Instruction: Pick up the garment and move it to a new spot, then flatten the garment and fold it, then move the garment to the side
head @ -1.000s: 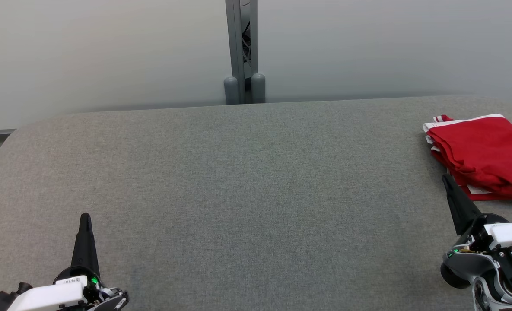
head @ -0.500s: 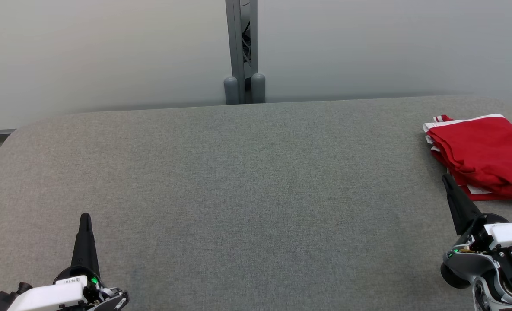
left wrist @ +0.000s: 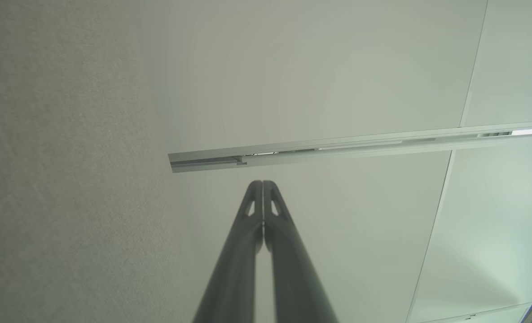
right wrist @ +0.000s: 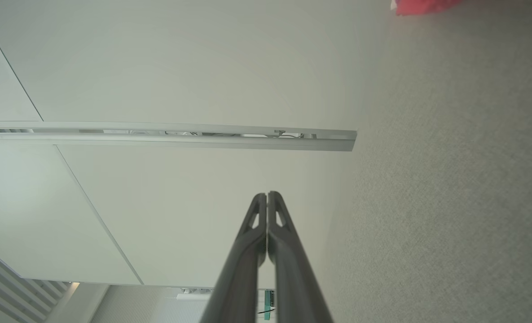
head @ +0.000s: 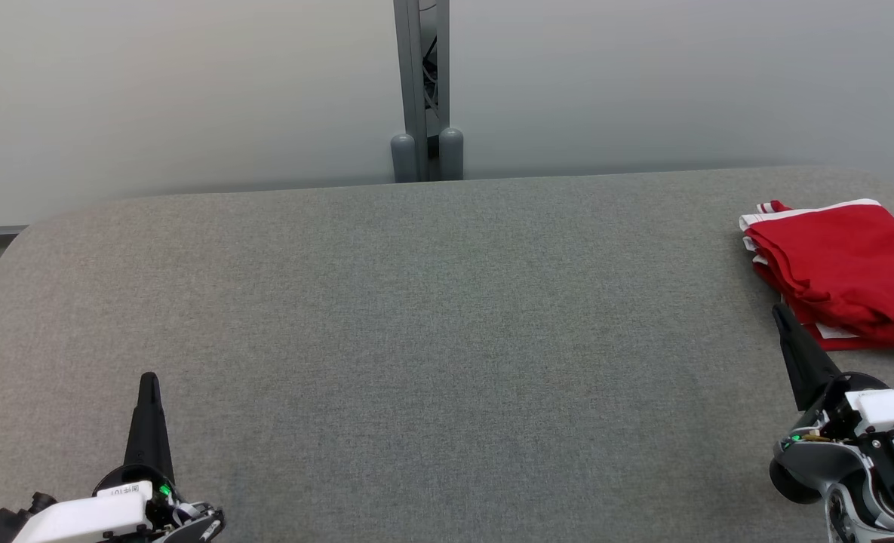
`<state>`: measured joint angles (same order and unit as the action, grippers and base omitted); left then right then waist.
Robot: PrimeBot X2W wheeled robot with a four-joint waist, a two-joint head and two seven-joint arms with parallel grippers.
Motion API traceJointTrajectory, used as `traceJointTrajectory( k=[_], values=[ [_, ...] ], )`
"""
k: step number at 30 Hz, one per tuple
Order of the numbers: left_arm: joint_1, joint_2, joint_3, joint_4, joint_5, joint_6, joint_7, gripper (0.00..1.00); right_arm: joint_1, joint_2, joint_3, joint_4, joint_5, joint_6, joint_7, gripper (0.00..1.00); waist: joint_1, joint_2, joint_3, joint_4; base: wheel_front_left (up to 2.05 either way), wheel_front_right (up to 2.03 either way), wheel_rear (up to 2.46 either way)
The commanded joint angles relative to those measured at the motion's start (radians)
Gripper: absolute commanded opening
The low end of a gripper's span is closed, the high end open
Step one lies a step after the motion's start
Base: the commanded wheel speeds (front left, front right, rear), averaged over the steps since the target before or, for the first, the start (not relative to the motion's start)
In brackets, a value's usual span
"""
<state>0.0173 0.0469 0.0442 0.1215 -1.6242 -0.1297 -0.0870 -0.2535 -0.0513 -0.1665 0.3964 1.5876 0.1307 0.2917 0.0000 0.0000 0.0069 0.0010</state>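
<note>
While both pairs of jaws are pressed shut and empty, the red garment (head: 843, 268) is seen folded at the far right edge of the grey bench (head: 431, 317).
The left gripper (head: 149, 378) is held low at the bench's near left, well apart from the garment; the right gripper (head: 777, 311) is held at the near right, its tip just beside the garment's near edge. White trim is shown along the garment's far edge.

Left arm (head: 84, 517) and right arm (head: 890, 407) sit low, jaws shut, right seemingly angled inward.
</note>
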Motion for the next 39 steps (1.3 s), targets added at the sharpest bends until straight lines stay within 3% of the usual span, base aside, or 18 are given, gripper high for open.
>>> traceJointTrajectory(
  k=[1, 39],
  values=[
    [-0.012, 0.006, 0.003, -0.003, -0.003, -0.003, 0.003, 0.0, -0.007, -0.003, -0.004, 0.0, -0.003, 0.0, 0.006, 0.0, 0.0, 0.0, 0.0, 0.0, 0.0, 0.0, 0.0],
    [-0.012, 0.006, 0.003, -0.003, -0.003, -0.003, 0.002, 0.0, -0.008, -0.002, -0.005, 0.0, -0.004, 0.0, 0.006, 0.0, 0.0, 0.0, 0.0, 0.0, 0.0, 0.0, 0.0]
  ],
)
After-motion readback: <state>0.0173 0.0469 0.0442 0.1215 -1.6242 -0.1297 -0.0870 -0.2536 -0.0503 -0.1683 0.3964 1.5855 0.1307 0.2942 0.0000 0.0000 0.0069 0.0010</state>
